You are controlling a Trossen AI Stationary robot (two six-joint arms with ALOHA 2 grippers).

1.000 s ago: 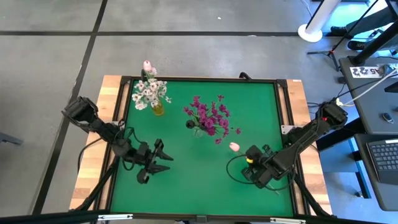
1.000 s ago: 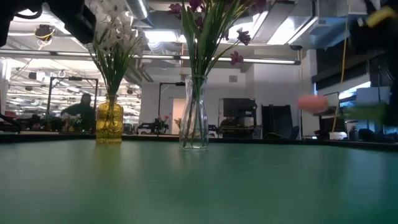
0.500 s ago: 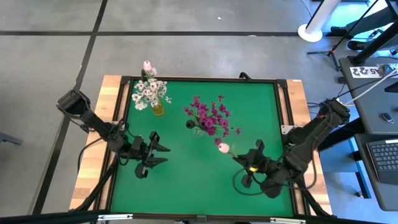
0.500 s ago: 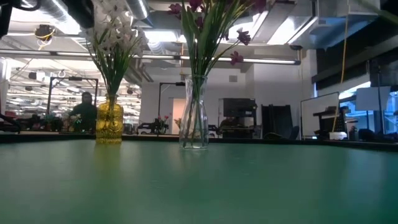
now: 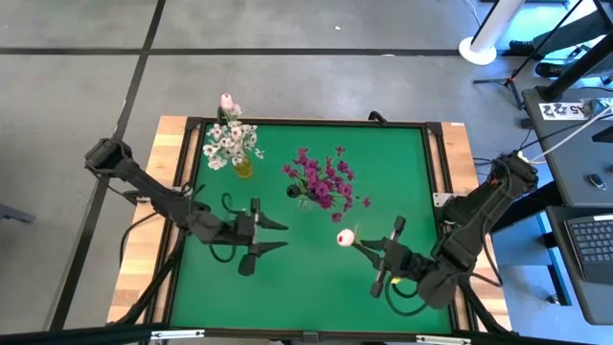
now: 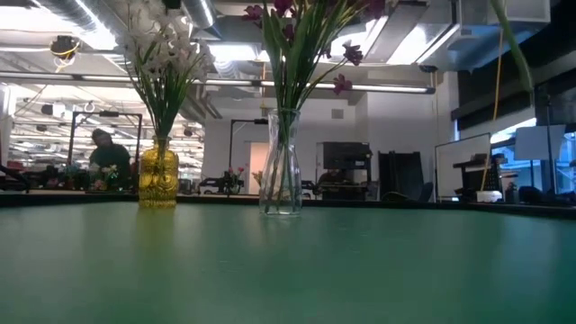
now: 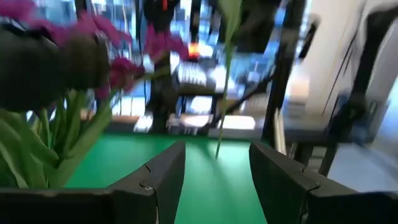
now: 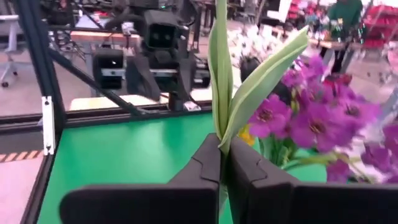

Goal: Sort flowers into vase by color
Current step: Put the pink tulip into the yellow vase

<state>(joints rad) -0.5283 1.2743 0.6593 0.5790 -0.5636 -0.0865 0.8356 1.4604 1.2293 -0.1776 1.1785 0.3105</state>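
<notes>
My right gripper point(image 5: 372, 252) point(image 8: 221, 146) is near the table's middle, toward the right, shut on a pale pink tulip point(image 5: 345, 237) with green leaves point(image 8: 249, 81). My left gripper point(image 5: 266, 237) point(image 7: 214, 174) is open and empty to the left of the tulip, pointing at it. The tulip's stem point(image 7: 224, 93) shows beyond the left fingers. A clear vase point(image 6: 281, 175) stands on the table and holds magenta-purple flowers point(image 5: 324, 180). A yellow vase point(image 6: 159, 175) near the far left corner holds white flowers point(image 5: 230, 142). A second pink bud point(image 5: 227, 101) shows above it. My right gripper pinches the tulip's green stem at the base of its leaves point(image 8: 219, 132) between both fingers. The fingers lie about level, coming from the table's right. The tulip is lifted clear and roughly upright, bud up, and its lower stem end point(image 7: 217, 149) hangs free above the table.
The green mat point(image 5: 287, 287) is bare toward the near edge and between the two grippers. A dark frame and wooden border point(image 5: 450, 144) ring the table. A person point(image 6: 108, 157) shows far off in the room behind.
My right gripper has risen from the mat and moved toward the table's left, turning and carrying the tulip up clear of the table. Its bud has left the low view, where only stem remains. My left gripper has moved right toward the table's middle.
</notes>
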